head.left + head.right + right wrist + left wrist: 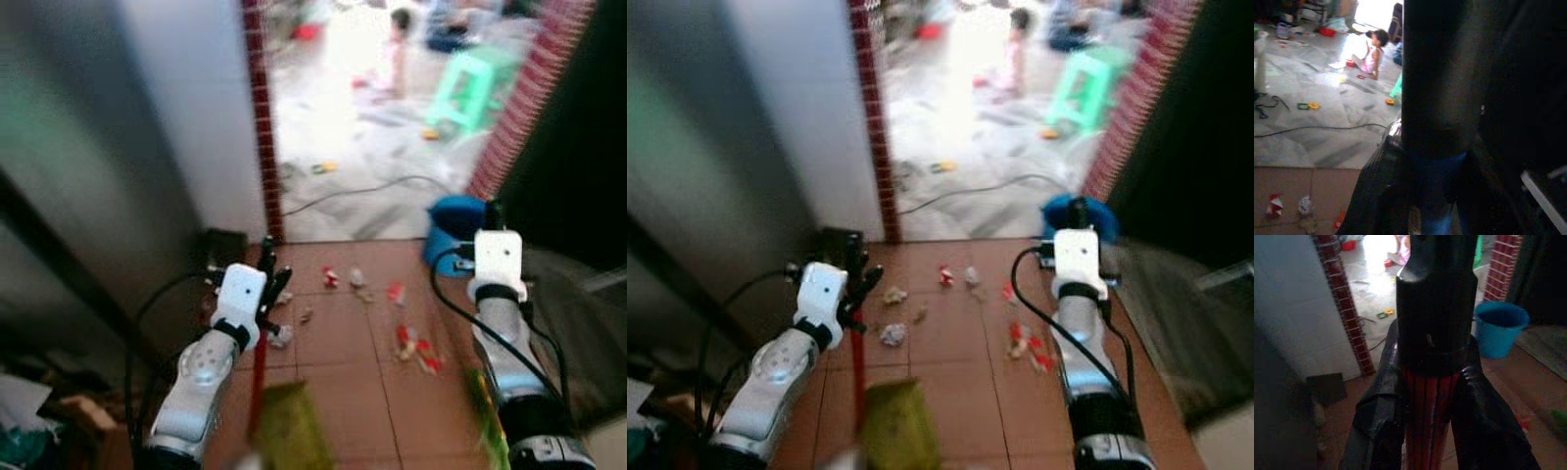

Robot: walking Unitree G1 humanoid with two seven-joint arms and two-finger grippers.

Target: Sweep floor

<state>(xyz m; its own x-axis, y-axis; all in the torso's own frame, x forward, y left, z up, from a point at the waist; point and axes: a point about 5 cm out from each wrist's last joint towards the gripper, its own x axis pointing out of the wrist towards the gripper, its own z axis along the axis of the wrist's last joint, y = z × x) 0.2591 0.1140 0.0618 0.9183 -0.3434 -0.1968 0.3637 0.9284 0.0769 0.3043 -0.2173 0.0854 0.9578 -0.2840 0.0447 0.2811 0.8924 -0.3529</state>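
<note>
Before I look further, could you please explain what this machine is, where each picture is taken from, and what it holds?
This is a humanoid robot with two silver arms. Two pictures come from its head, looking down; the other two from cameras on its wrists. The left end effector is closed around a red-and-black handle, probably a dustpan. The right end effector grips a dark handle with a blue section. Scraps of litter lie on the brown tiled floor. A blue bucket stands by the doorway.

Two silver arms, rounded joints. White boxy wrist block on left arm (240, 294) and right arm (497, 257). Black looping cables. Long black fingers (1376, 416).
</note>
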